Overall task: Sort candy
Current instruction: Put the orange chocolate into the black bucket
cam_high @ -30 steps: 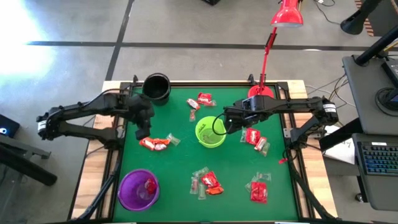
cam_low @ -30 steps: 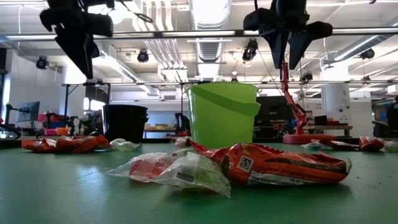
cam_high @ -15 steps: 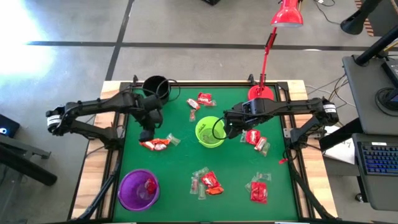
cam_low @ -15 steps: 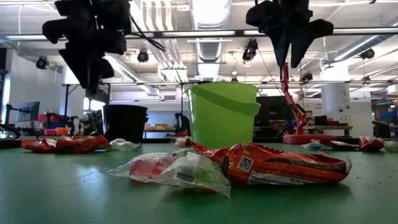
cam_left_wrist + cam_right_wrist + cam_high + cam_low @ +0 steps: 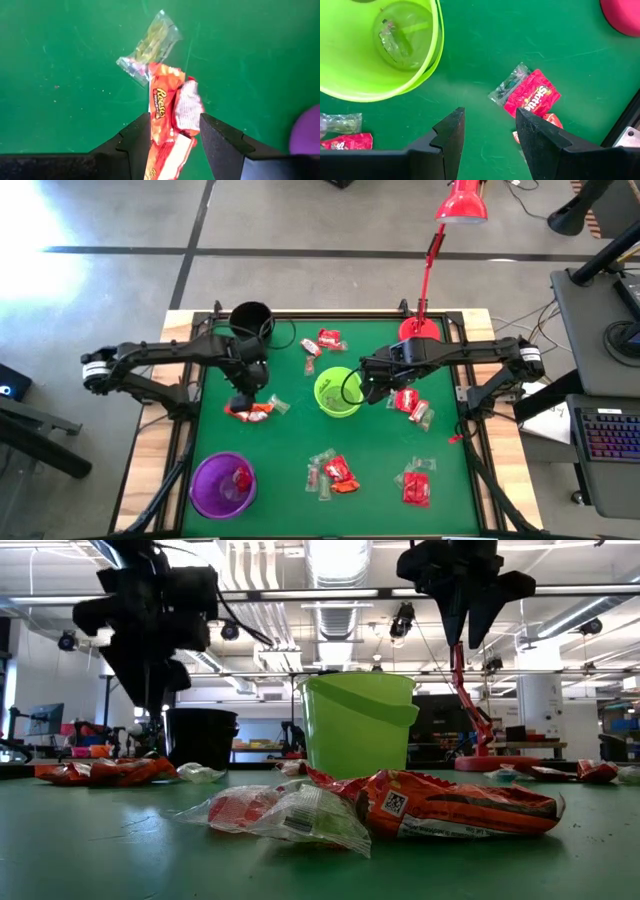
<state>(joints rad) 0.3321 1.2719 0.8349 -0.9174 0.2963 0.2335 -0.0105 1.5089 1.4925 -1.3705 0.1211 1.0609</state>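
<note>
Two orange-wrapped candies (image 5: 165, 110) and a clear-wrapped one (image 5: 150, 47) lie on the green mat at the left. My left gripper (image 5: 240, 401) hangs open just above them, a finger on either side of the orange wrappers, touching nothing (image 5: 150, 715). My right gripper (image 5: 365, 388) hovers open, high beside the green cup's (image 5: 338, 391) right rim. A clear-wrapped candy (image 5: 395, 35) lies in the green cup. A red candy (image 5: 241, 477) lies in the purple cup (image 5: 223, 483). Below my right gripper lie a red candy (image 5: 532, 97) and a clear one (image 5: 509, 84).
A black cup (image 5: 251, 321) stands at the far left corner. A red lamp's base (image 5: 418, 328) sits at the far edge. More candy lies in clusters at the far middle (image 5: 325, 340), near middle (image 5: 335, 472) and near right (image 5: 416, 483).
My left gripper has come down toward the orange candies, shifting a little toward the table's right and near edges, and its wrist has rolled. It stays open. No candy has moved.
</note>
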